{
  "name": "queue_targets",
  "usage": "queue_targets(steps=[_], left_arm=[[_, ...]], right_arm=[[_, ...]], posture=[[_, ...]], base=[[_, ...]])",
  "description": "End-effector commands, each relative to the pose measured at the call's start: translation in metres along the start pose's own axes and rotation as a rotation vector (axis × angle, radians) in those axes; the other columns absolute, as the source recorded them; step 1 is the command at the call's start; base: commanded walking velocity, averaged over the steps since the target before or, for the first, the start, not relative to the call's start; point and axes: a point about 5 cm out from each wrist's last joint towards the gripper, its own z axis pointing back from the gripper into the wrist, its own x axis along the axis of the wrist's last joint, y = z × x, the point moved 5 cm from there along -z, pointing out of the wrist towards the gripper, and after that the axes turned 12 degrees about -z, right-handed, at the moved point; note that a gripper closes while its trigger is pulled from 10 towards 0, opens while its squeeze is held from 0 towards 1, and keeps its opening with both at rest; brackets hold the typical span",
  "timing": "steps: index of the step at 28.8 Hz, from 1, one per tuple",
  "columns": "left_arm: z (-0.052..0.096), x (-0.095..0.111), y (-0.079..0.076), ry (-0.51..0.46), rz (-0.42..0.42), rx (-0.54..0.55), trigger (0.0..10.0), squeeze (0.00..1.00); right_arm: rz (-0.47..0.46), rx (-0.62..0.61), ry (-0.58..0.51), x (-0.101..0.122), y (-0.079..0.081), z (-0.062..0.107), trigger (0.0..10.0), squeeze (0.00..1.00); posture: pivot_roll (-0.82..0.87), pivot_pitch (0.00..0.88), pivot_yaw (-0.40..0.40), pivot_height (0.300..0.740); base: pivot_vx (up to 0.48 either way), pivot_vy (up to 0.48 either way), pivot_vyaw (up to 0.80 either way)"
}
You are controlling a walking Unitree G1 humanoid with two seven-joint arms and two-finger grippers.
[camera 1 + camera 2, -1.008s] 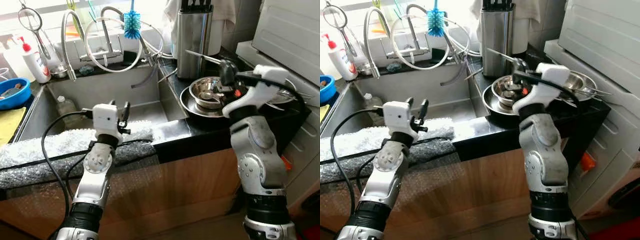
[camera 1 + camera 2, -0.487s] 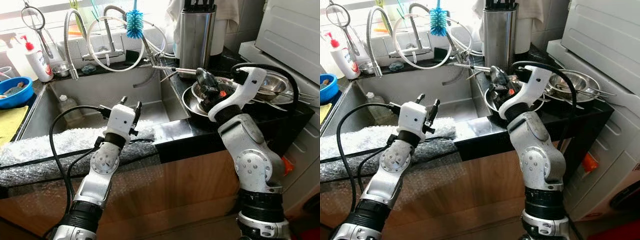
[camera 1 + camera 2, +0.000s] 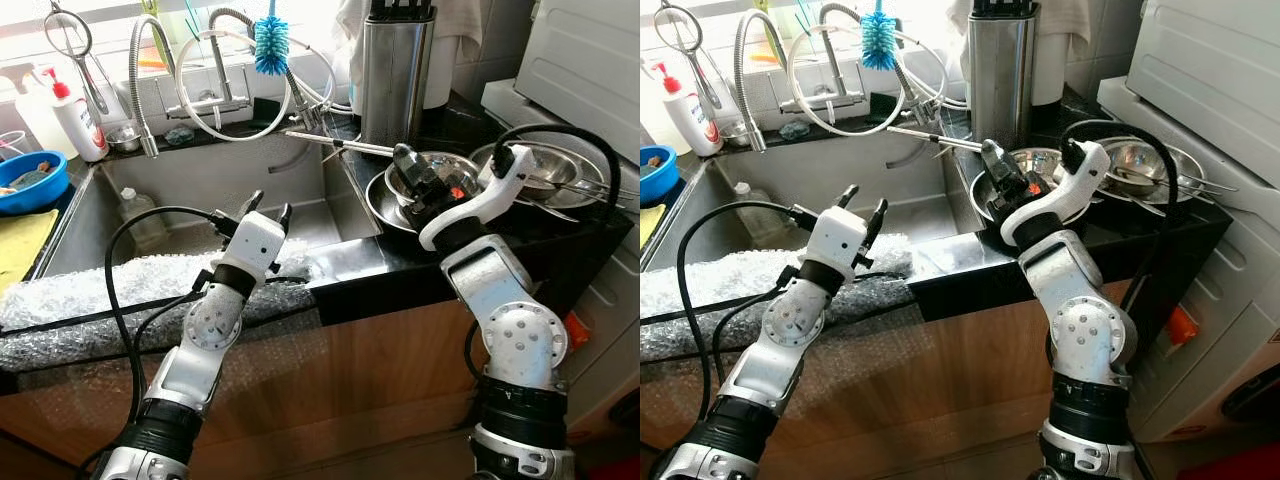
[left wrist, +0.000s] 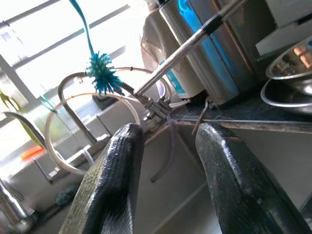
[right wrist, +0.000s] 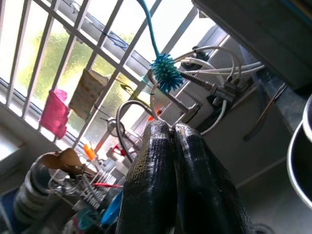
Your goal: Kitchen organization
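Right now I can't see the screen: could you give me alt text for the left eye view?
The right hand holds a long metal rod over stacked steel bowls on a black counter. The left hand hovers open above the sink.

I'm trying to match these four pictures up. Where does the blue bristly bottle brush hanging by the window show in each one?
Left eye view: blue bristly bottle brush at top centre, above the looped tap hose.
Right eye view: brush at top, left of centre.
Left wrist view: brush above the left gripper's fingers.
Right wrist view: brush above the right gripper's fingers.
Shared landmark: the looped tap hose.
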Motion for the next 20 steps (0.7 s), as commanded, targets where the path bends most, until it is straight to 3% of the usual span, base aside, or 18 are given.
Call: queue_targets(steps=[1,7,11,12,13,18,19,20], left_arm=[[-0.003,0.003,0.008,-0.009,-0.061,0.023,10.0,0.00],[-0.004,-0.004,0.024,0.026,-0.128,0.099,10.0,0.00],[-0.004,-0.005,0.024,0.026,-0.151,0.097,10.0,0.00],[-0.004,-0.004,0.022,0.020,-0.155,0.086,10.0,0.40],[-0.004,-0.002,0.019,0.010,-0.175,0.077,10.0,1.00],[-0.005,-0.001,0.017,0.005,-0.202,0.066,10.0,1.00],[-0.005,0.000,0.011,-0.005,-0.259,0.031,10.0,0.00],[-0.006,0.001,0.010,-0.010,-0.274,0.024,10.0,0.00]], right_arm=[[-0.021,0.036,0.015,-0.003,0.009,0.000,10.0,0.00],[-0.062,0.026,0.036,-0.006,0.005,0.003,10.0,0.00],[-0.077,0.039,0.046,-0.007,0.007,0.004,10.0,0.00],[-0.079,0.046,0.048,-0.007,0.008,0.004,10.0,0.00],[-0.083,0.051,0.051,-0.008,0.009,0.004,10.0,0.00],[-0.089,0.052,0.055,-0.008,0.009,0.005,10.0,0.00],[-0.098,0.059,0.063,-0.010,0.010,0.005,10.0,0.00],[-0.101,0.064,0.066,-0.010,0.011,0.004,10.0,0.00]], posture=[[0.01,0.000,0.081,0.740],[0.01,0.000,0.079,0.740],[0.01,0.000,0.078,0.740],[0.01,0.000,0.077,0.740],[0.01,0.000,0.077,0.740],[0.01,0.000,0.076,0.740],[0.01,0.000,0.077,0.740],[0.01,0.000,0.077,0.740]], base=[[0.000,0.000,0.00],[0.000,0.000,0.00],[0.000,0.000,0.00],[0.000,0.000,0.00],[0.000,0.000,0.00],[0.000,0.000,0.00],[0.000,0.000,0.00],[0.000,0.000,0.00]])
